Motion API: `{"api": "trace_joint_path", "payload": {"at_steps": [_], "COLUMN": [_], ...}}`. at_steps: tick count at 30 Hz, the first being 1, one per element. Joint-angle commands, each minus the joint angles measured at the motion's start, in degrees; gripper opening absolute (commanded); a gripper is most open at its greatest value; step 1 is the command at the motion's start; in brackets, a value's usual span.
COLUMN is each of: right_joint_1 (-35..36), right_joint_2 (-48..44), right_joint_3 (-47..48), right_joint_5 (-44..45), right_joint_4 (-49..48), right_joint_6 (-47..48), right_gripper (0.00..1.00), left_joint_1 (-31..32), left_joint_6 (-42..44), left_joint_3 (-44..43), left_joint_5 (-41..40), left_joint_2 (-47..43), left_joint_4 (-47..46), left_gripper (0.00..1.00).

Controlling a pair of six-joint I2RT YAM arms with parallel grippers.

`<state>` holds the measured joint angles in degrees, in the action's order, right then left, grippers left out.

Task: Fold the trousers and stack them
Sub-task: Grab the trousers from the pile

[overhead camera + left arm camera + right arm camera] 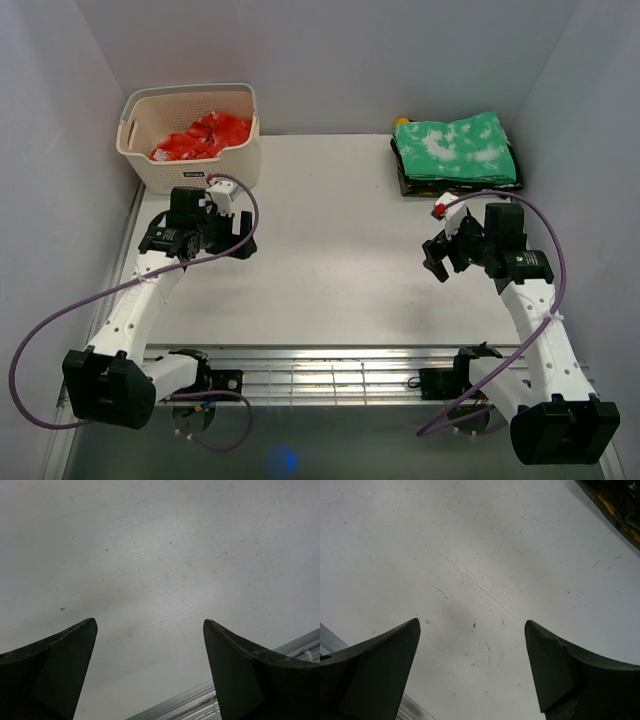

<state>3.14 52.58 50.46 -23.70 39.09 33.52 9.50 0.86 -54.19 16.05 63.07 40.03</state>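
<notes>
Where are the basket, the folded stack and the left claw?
basket (160, 172): top view, on its front wall.
stack (458, 148): top view, middle of the green top layer.
left claw (149, 621): left wrist view, midway between its open fingertips.

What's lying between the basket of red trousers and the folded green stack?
Nothing. The table is bare between the basket and the green stack, as the top external view shows.
</notes>
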Motion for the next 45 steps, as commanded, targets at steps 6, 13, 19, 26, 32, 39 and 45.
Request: {"api": "trace_joint_path", "payload": {"at_steps": [6, 13, 19, 26, 32, 39, 45], "right_joint_1": [0.2, 0.3, 0.3, 0.4, 0.4, 0.4, 0.4], "right_joint_2": [1.7, 4.6, 8.8, 12.6, 15.5, 17.8, 19.6], "right_joint_3": [3.1, 3.8, 4.6, 5.1, 5.2, 4.7, 5.2], "right_joint_5": [2.3, 5.2, 2.3, 1.9, 1.7, 1.4, 1.8], "right_joint_4": [-2.0, -2.4, -1.3, -1.0, -0.7, -0.8, -0.5], "right_joint_6": [1.1, 0.6, 0.7, 0.1, -0.5, -1.7, -2.2], "right_gripper": [0.90, 0.90, 0.90, 0.90, 0.90, 0.90, 0.90], "left_joint_1": [-0.8, -7.2, -14.4, -18.1, -17.8, -16.7, -15.2], "left_joint_6": [0.1, -5.5, -9.1, -10.4, -12.0, -11.8, -9.3], "left_joint_3": [-30.3, -63.5, -76.7, -79.0, -81.2, -83.8, -84.3], "left_joint_5": [1.0, -0.4, -3.3, -0.9, -0.1, -1.0, -2.3], "left_joint_2": [12.9, 36.0, 51.8, 62.5, 69.1, 76.7, 79.9], "left_joint_4": [3.3, 6.8, 1.4, -9.9, -15.6, -17.0, -18.7], "left_gripper": [0.98, 0.98, 0.98, 0.98, 0.98, 0.98, 0.98]}}
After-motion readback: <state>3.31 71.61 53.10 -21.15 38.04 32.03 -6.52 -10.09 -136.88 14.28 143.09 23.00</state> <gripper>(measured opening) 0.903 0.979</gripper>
